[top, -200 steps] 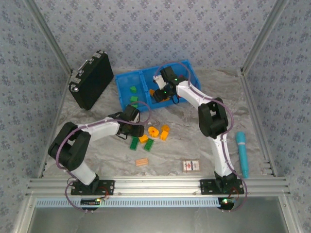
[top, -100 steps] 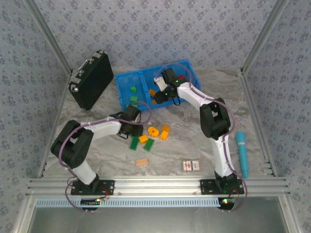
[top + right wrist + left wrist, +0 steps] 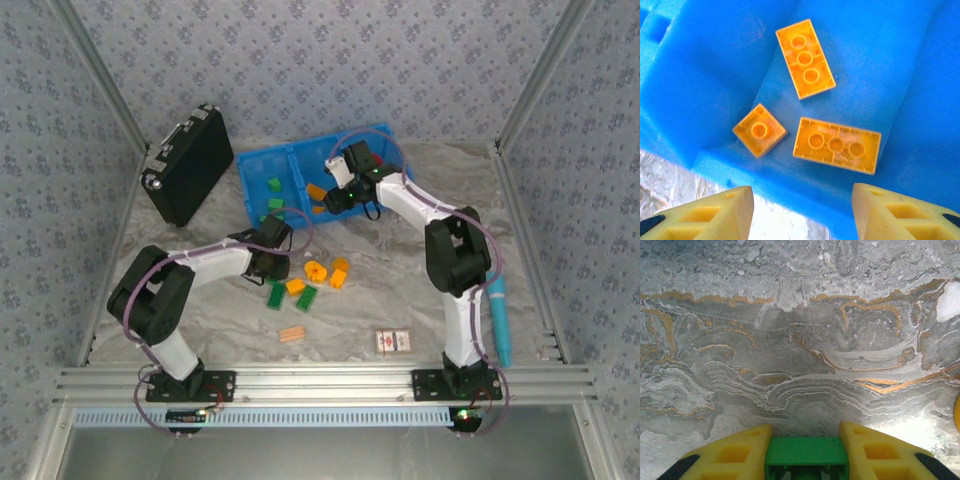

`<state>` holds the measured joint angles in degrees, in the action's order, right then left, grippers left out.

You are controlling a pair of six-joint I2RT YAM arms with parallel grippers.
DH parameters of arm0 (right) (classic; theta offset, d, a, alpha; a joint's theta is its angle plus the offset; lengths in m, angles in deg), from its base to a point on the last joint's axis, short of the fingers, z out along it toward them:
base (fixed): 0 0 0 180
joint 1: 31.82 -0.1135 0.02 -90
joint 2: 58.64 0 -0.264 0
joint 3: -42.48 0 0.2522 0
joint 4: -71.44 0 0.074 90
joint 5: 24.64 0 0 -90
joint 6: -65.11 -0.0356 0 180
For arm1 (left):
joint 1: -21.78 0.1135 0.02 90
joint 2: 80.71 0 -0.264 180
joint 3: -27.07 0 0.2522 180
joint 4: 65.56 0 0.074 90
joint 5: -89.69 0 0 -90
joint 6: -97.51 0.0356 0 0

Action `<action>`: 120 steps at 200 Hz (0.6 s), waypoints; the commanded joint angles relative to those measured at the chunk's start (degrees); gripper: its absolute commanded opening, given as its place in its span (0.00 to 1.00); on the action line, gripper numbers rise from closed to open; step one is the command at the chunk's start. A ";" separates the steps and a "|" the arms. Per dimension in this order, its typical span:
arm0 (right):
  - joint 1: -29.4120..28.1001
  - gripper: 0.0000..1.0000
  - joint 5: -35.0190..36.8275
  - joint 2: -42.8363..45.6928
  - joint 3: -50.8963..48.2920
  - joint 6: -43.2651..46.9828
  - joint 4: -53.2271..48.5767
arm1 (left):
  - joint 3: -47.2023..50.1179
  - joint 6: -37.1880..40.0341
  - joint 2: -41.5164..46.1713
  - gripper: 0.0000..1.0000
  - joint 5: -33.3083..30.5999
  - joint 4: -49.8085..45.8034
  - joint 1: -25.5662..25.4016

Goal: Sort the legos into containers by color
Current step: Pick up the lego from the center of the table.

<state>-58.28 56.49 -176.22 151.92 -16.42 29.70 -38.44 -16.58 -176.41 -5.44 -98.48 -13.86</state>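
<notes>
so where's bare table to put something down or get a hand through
Bare marble: right of the blue tray, behind the teal tool; also between the black case and the left arm. Crowded: the loose legos in front of the tray, beside the left gripper.

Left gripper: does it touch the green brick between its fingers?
Touching. In the left wrist view the left gripper clamps the green brick between its fingers, no gap.
</notes>
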 commanded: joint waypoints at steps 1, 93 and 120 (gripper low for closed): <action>0.21 0.56 -1.22 6.71 -6.57 -0.30 4.57 | -2.23 0.07 -1.56 0.27 2.95 -0.68 -1.03; -6.81 0.57 2.97 17.32 -26.14 -2.07 11.67 | -25.91 12.08 -2.65 0.27 -2.40 -9.39 0.35; -12.01 0.58 5.88 18.44 -32.14 -3.48 16.79 | -30.48 14.29 -5.60 0.26 -2.79 -8.20 3.56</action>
<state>-66.50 59.44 -159.76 123.77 -17.97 41.87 -65.65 -6.42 -178.86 -6.51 -105.08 -13.21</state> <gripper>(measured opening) 0.576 0.322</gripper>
